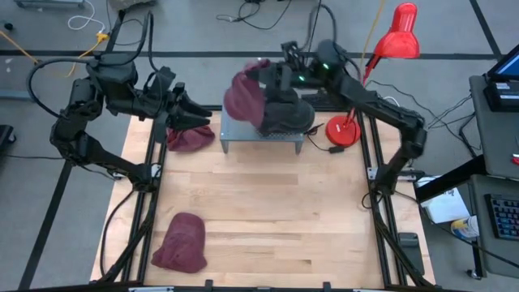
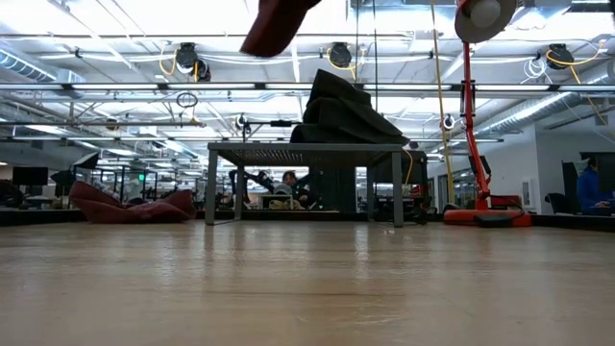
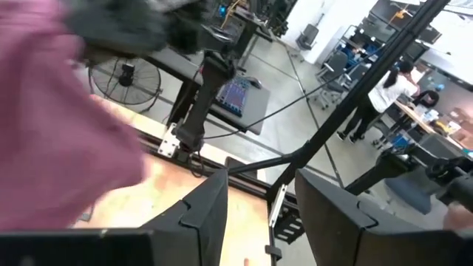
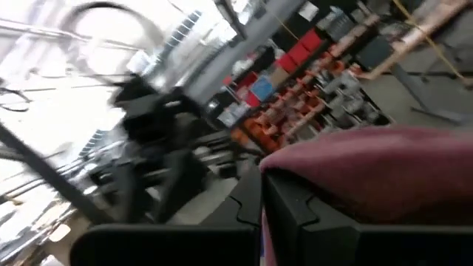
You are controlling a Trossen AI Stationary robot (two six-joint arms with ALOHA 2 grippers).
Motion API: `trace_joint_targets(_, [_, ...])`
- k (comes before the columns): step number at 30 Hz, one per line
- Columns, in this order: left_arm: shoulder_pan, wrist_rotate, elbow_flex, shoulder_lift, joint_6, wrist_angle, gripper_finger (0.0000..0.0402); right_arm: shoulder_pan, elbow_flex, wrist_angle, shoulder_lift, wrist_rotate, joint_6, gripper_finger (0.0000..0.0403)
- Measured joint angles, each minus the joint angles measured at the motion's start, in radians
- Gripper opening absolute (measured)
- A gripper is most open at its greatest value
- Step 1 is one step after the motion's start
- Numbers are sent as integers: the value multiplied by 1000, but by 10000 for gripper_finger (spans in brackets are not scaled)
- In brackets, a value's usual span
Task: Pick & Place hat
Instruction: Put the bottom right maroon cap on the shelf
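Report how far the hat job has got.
Done: a dark hat sits on the small grey metal stand. In hand: the right end effector holds a maroon knit hat above the stand. Left: two maroon hats, one under the left end effector, one at the front.

The high view looks down at a slant on the whole pale wooden counter [image 1: 268, 211], both arms included. The low view sits at counter height and faces level across the boards toward the small grey metal stand [image 2: 303, 154] and the room beyond; the same stand [image 1: 263, 134] lies at 12 o'clock in the high view, with the red desk lamp [image 1: 389, 49] at 1 o'clock. Each wrist view looks close past its own dark fingers [image 3: 199, 214], outward to the room; the right one [image 4: 295, 207] likewise.
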Motion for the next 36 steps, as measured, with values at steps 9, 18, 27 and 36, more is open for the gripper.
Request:
trace_joint_targets(9, [2, 3, 0, 0, 32, -3, 140, -94, 266, -84, 232, -79, 56, 0])
trace_joint_targets(18, [2, 3, 0, 0, 57, -3, 147, -135, 291, -131, 334, -138, -3, 0])
trace_joint_targets(27, [2, 3, 0, 0, 65, -2, 161, -142, 291, -324, 342, -140, -238, 0])
trace_joint_targets(36, [2, -27, 0, 3, 79, 0, 147, -125, 291, -427, 344, -151, -382, 0])
